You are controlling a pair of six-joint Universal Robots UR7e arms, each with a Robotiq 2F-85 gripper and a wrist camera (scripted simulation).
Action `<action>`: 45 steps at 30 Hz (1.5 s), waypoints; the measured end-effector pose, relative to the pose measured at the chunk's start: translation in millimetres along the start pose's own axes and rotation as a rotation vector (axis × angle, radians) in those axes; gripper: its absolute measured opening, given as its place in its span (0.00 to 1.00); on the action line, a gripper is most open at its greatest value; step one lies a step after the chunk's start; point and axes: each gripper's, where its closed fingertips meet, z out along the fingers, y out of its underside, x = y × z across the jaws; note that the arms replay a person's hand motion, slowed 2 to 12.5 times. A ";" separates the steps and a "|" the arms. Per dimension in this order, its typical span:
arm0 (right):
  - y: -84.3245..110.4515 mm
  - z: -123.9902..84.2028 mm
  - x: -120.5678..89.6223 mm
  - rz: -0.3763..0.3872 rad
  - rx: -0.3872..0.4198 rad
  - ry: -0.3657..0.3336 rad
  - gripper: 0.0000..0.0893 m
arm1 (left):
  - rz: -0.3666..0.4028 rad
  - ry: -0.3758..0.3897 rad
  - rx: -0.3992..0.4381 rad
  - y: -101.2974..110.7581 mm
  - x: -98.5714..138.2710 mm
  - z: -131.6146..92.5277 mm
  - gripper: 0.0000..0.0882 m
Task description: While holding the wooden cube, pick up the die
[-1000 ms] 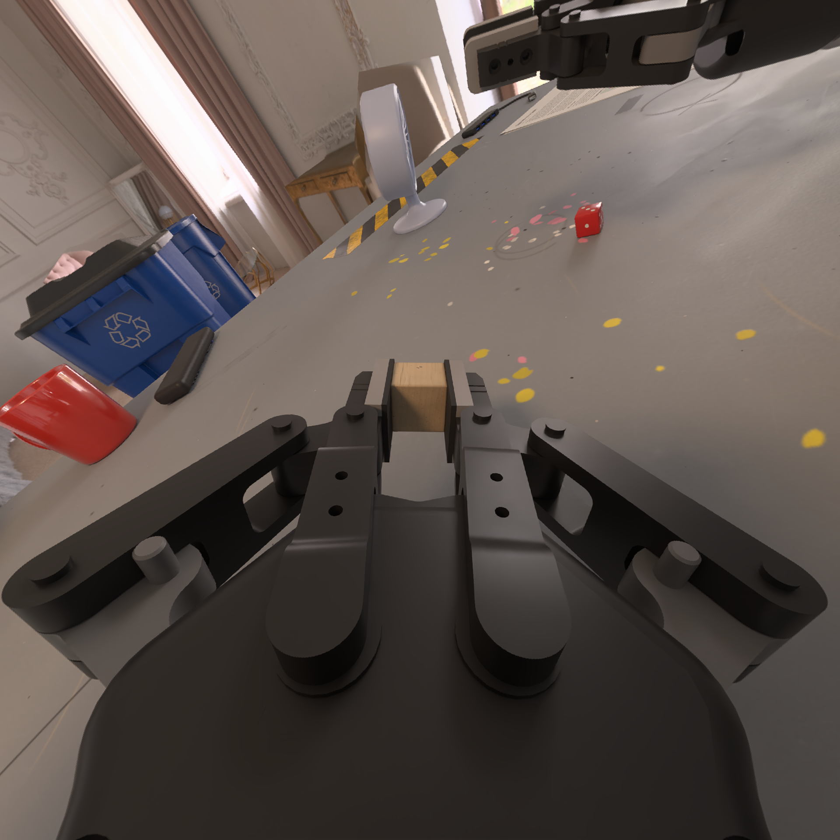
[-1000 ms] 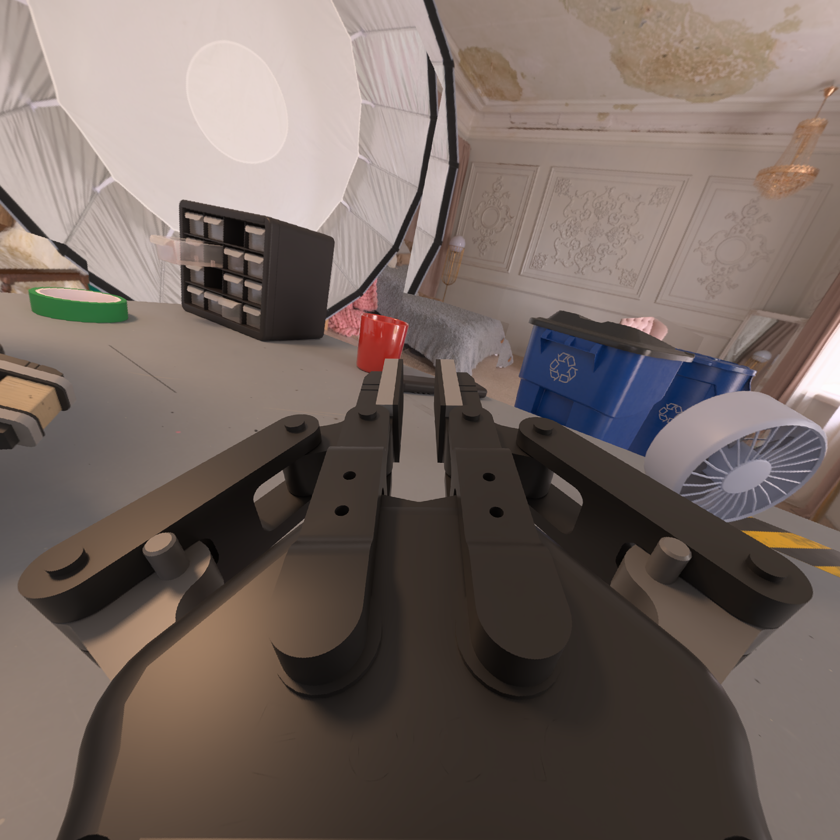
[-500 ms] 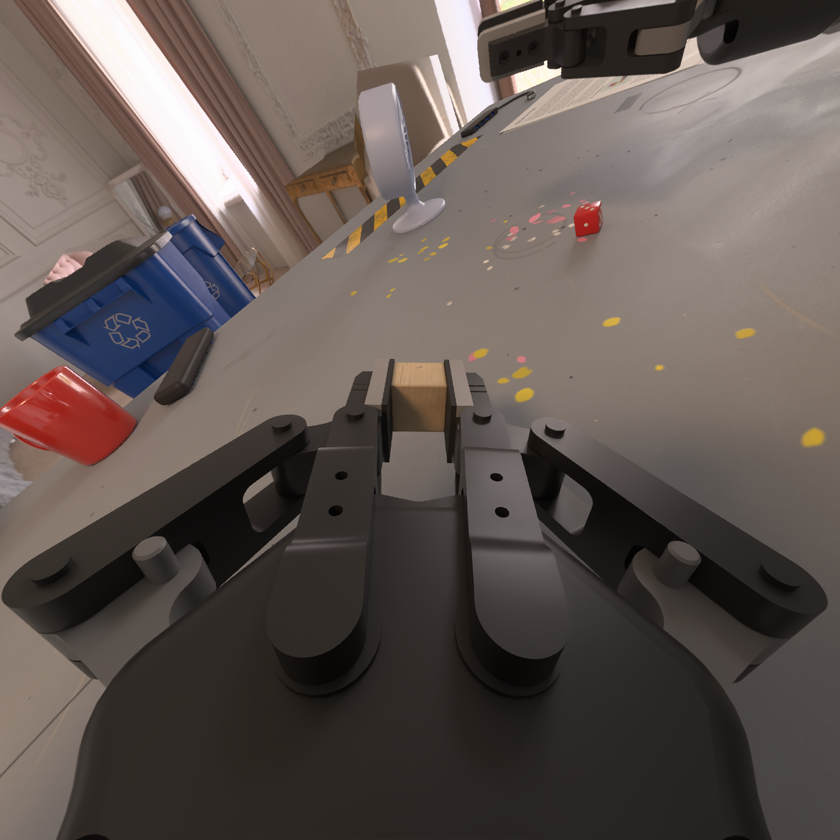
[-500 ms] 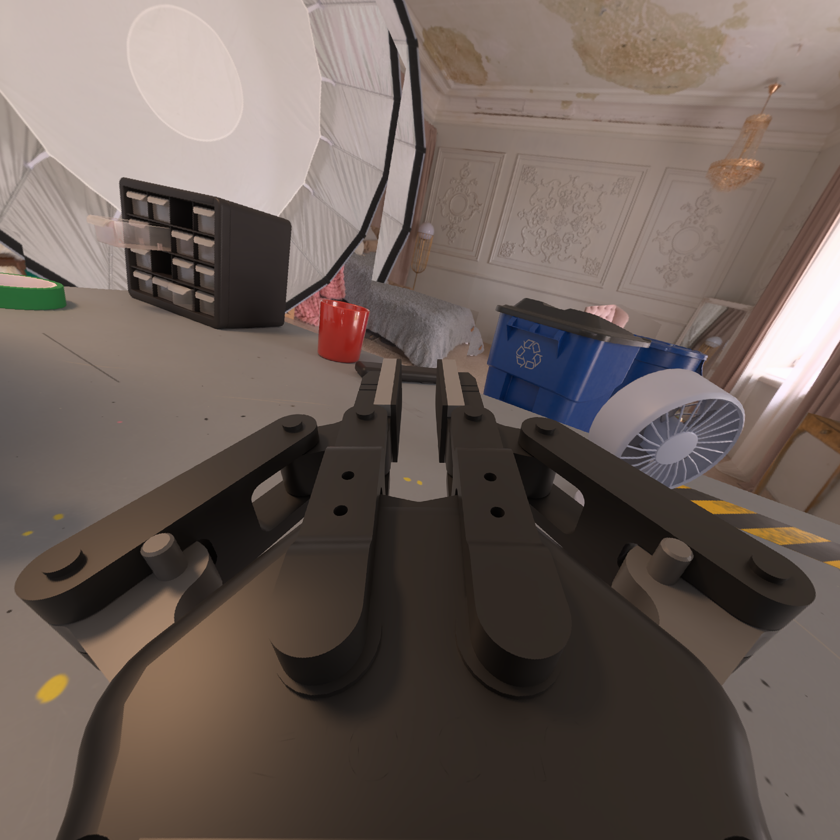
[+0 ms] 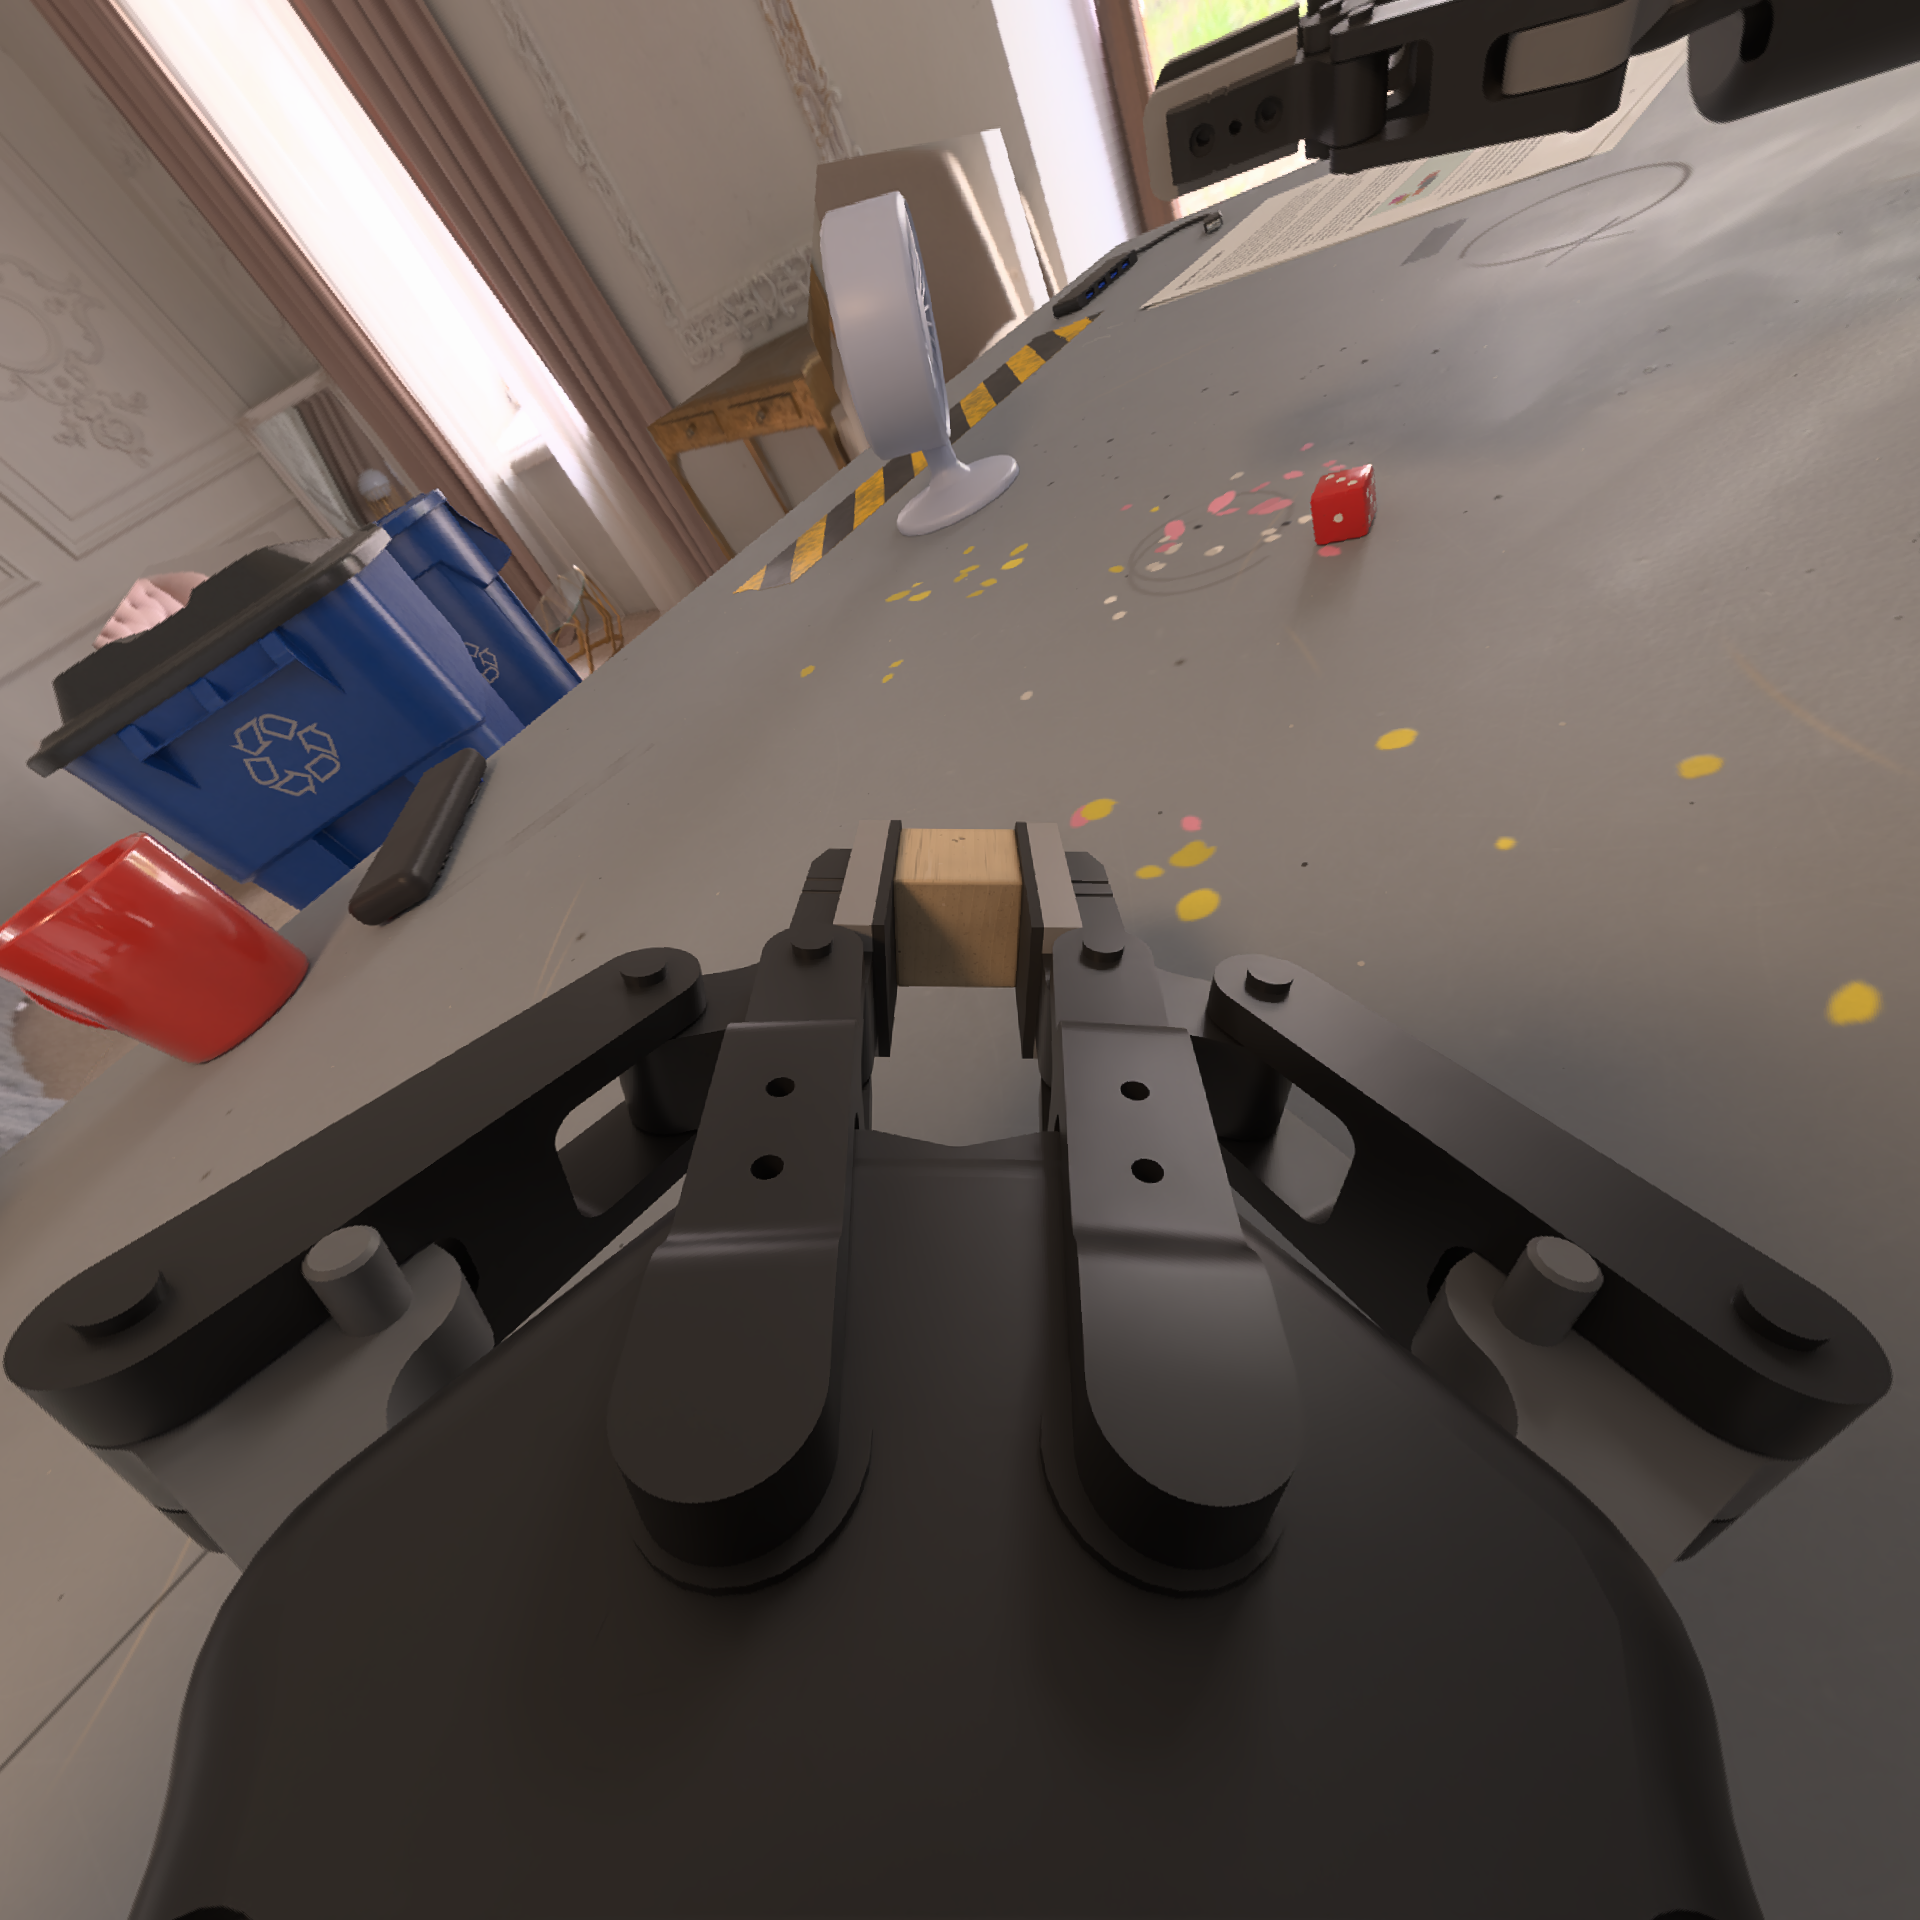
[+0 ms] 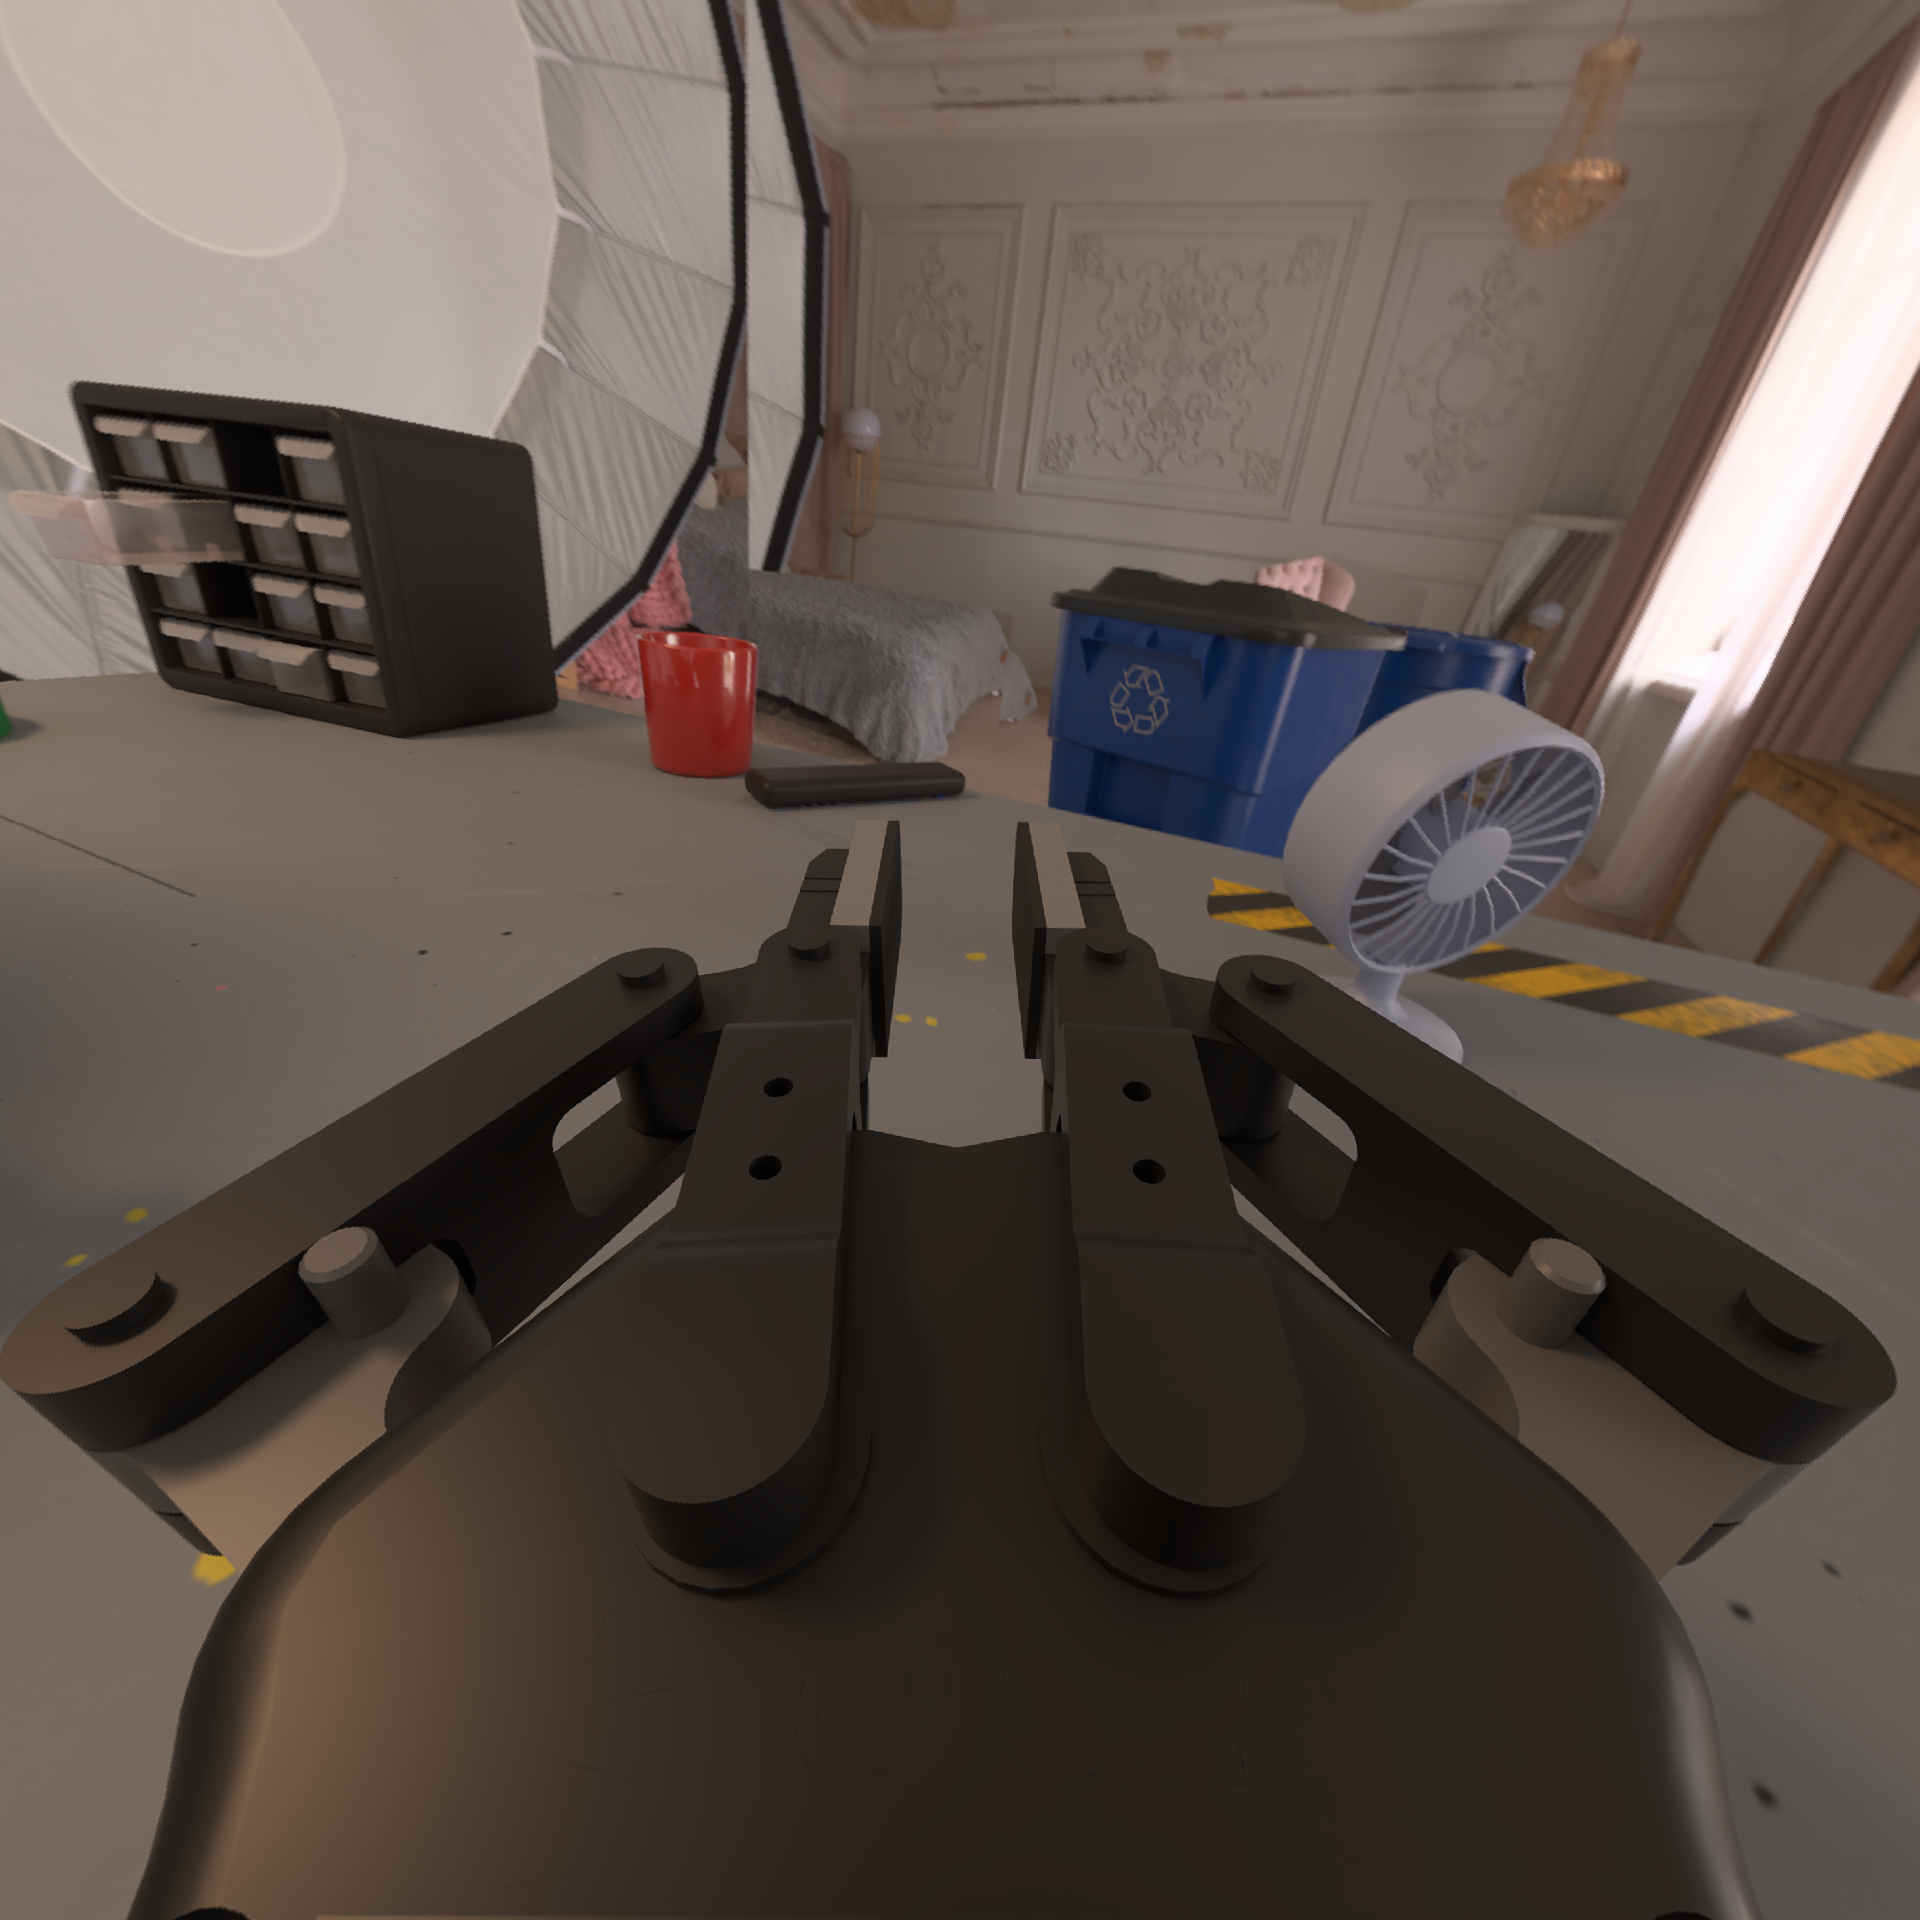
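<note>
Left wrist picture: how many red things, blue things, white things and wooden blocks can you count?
Red: 2, the die and the cup
Blue: 2, both recycling bins
White: 1, the fan
Wooden: 1, the wooden cube in the left gripper
Total: 6

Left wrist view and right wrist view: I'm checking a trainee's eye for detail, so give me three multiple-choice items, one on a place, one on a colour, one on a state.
1. Where is the die?
A. on the table
B. in the red cup
C. between the right gripper's fingers

2. What colour is the fan?
A. blue
B. white
C. black

3. What is the left gripper doing?
A. hanging open
B. gripping the die
C. gripping the wooden cube

Key: 1 A, it lies alone on the grey table. 2 B, its ring and stand are white. 3 C, both pads press the cube's sides.
</note>
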 end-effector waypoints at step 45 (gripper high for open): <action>103.9 -56.6 1.9 0.011 -0.831 0.226 0.45 | 0.007 0.001 0.007 -1.0 0.4 0.6 0.22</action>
